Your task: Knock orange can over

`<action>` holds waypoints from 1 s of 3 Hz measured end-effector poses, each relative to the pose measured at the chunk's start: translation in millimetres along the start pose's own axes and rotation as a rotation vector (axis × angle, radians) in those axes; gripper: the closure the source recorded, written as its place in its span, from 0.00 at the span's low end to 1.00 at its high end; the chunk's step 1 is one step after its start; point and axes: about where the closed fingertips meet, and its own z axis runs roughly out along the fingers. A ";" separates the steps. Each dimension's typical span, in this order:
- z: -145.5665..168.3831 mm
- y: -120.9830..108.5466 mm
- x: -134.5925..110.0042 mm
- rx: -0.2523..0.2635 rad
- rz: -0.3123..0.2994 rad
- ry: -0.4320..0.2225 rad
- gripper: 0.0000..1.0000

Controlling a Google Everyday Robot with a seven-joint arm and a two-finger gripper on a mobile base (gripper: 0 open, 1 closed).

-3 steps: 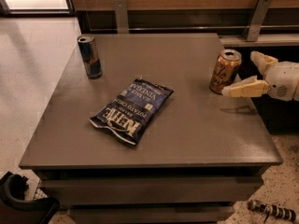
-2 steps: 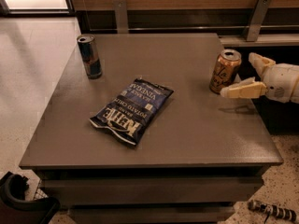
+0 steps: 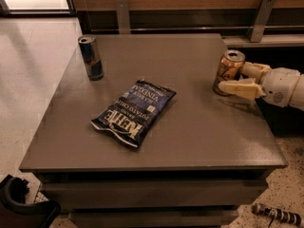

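The orange can (image 3: 228,71) stands at the right side of the grey table (image 3: 190,127), orange-gold with a silver top, upright. My gripper (image 3: 233,78) reaches in from the right edge of the camera view, at the can's right side. It is open: the near cream finger (image 3: 240,88) lies against the can's lower front, and the far finger (image 3: 254,70) sits just behind and right of the can. The can is partly between the two fingers.
A slim blue-and-silver can (image 3: 91,57) stands at the table's back left. A dark blue chip bag (image 3: 134,111) lies flat in the middle. A wooden wall with metal brackets (image 3: 260,17) runs behind the table. The table's right edge is close under my wrist.
My gripper has moved a little left, toward the orange can; the near finger now reaches the can's base. The can stays in place.
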 end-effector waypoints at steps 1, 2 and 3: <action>2.8 1.6 -0.4 -0.005 -0.001 -0.001 0.57; 5.3 3.0 -1.1 -0.010 -0.001 -0.002 0.81; 7.7 4.3 -1.8 -0.014 -0.002 -0.003 1.00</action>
